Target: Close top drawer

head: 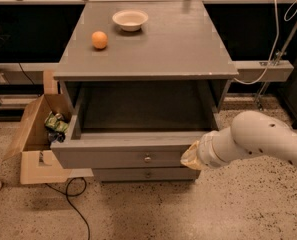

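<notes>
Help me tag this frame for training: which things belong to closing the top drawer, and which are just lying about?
Job: top drawer, pulled open; gripper, by the drawer front's right end.
Lying about: orange and bowl on the cabinet top; cardboard box on the floor.

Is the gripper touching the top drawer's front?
Cannot tell. Camera view: the gripper sits at the right front end of the top drawer, hiding any contact or gap.
</notes>
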Tool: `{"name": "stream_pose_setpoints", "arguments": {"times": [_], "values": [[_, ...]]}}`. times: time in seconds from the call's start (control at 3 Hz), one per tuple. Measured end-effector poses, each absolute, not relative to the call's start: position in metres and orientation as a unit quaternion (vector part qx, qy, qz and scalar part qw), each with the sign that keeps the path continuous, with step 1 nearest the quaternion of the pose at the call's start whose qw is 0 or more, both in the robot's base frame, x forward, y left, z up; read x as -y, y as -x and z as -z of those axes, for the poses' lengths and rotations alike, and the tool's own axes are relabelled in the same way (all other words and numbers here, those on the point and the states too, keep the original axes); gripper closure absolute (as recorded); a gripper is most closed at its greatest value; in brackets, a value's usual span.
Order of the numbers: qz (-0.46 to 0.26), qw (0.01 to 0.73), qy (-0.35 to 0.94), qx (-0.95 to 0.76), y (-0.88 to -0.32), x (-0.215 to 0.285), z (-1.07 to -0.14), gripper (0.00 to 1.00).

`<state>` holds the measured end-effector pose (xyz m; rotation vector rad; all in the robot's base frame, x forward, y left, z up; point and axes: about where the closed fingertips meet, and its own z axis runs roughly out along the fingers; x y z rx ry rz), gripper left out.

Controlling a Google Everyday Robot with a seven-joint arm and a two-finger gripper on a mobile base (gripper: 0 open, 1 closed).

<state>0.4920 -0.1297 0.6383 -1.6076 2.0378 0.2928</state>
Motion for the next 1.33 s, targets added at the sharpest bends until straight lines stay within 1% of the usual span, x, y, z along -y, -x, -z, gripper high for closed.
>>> {"name": "stream_pose_setpoints", "arguments": {"times": [0.67, 1.0, 1.33], "values": [[-0.105, 0.324, 0.581, -0.739, -0.533, 0.12, -0.626, 1.0], [-0.115, 0.355, 0.572, -0.73, -0.555, 0.11, -0.624, 1.0], [-0.145, 0.379, 0.568, -0.716, -0.582, 0.089, -0.614, 1.0]]}}
